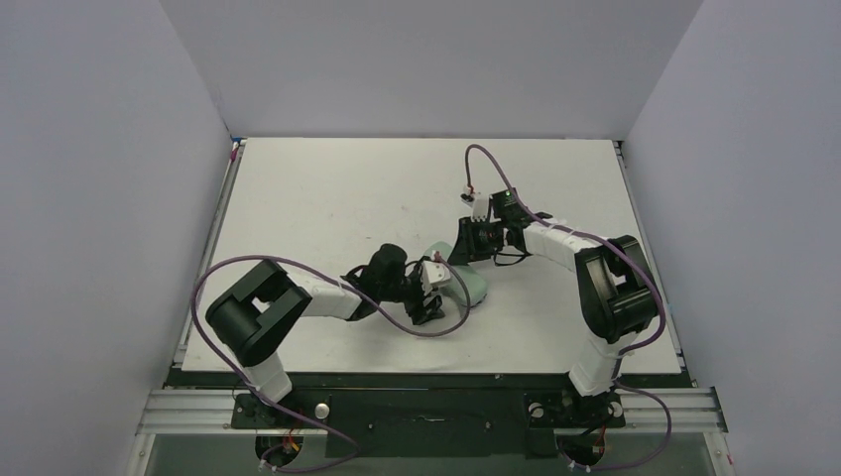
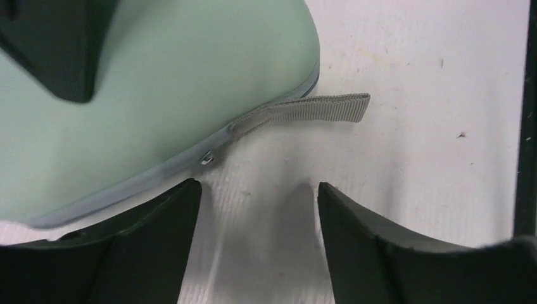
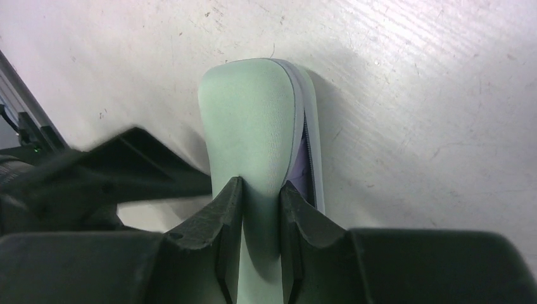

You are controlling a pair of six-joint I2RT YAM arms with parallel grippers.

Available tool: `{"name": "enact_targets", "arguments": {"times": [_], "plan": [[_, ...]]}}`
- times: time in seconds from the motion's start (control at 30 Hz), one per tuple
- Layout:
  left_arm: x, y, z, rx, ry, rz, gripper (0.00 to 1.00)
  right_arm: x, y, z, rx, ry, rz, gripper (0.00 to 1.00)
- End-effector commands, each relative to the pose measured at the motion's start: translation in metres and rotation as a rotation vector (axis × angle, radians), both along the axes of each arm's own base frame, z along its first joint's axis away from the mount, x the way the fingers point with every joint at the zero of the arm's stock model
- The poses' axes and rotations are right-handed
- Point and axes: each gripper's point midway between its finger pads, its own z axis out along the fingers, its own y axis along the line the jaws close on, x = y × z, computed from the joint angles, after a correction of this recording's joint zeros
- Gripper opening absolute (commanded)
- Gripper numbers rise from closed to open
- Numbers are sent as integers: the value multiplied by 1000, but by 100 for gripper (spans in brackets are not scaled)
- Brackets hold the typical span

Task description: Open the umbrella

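While your right gripper point(image 3: 259, 183) was clamped on the umbrella point(image 3: 253, 114), the thing lay folded shut on the white table point(image 1: 327, 188), roughly mid-table between the two arms. From the overhead view its long axis ran from the right gripper point(image 1: 474, 246) at the far end toward the near edge, drifting a bit right, with the rounded end point(image 1: 478, 296) pointing at the near side. In the right wrist view the opposite, far end pointed straight away from the fingers, and a seam with grey piping ran down its right side. The fabric read as pale green in all three views.

Your left gripper point(image 2: 256, 190) was let go: jaws spread apart, only bare table between them, and the umbrella point(image 2: 158, 82) sat just beyond the left fingertip point(image 2: 187, 193) without touching it.

Counts: one umbrella, one short grey webbing strap point(image 2: 310, 109) sticking out of its edge and lying flat on the table, two arms, two grippers, and one purple cable per arm point(image 1: 436, 332) point(image 1: 486, 154).

As for stuff in the way, the left arm's black wrist point(image 3: 95, 171) crowded in right beside the umbrella on the left of the right wrist view. A black part point(image 2: 57, 44) also hung over the umbrella in the left wrist view; you couldn't tell what it was from that crop. Grey walls boxed the table on three sides.
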Motion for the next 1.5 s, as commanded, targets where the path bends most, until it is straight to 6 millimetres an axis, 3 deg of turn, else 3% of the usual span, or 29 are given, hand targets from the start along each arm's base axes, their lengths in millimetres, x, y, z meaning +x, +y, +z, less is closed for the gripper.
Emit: {"name": "enact_targets", "arguments": {"times": [0.0, 0.07, 0.1, 0.23, 0.37, 0.5, 0.67, 0.83, 1.0, 1.13, 1.27, 1.47], "plan": [[14, 13, 53, -117, 44, 62, 81, 16, 7, 40, -3, -188, 86, 14], [13, 28, 64, -124, 36, 71, 94, 13, 9, 46, -1, -198, 121, 21], [10, 33, 74, -139, 25, 66, 95, 9, 9, 46, -8, -192, 137, 23], [12, 65, 87, -127, 29, 132, 98, -2, 17, 57, -1, -206, 204, 36], [34, 101, 97, -139, 82, 320, 97, -26, 30, 71, 8, -239, 305, 48], [58, 128, 111, -187, 135, 507, 97, -48, 40, 78, 9, -258, 391, 51], [84, 150, 117, -239, 273, 725, 97, -73, 48, 69, 1, -242, 477, 47], [96, 149, 115, -275, 426, 842, 97, -93, 55, 58, -10, -230, 544, 37], [94, 128, 100, -268, 545, 848, 100, -108, 49, 36, -90, -274, 621, 37], [79, 100, 81, -216, 613, 829, 89, -119, 34, 11, -157, -268, 645, 38], [66, 84, 55, -151, 683, 844, 79, -117, 36, 23, -144, -295, 632, 43], [51, 103, 25, -33, 714, 906, 66, -97, 35, 76, -75, -336, 522, 50]]}}
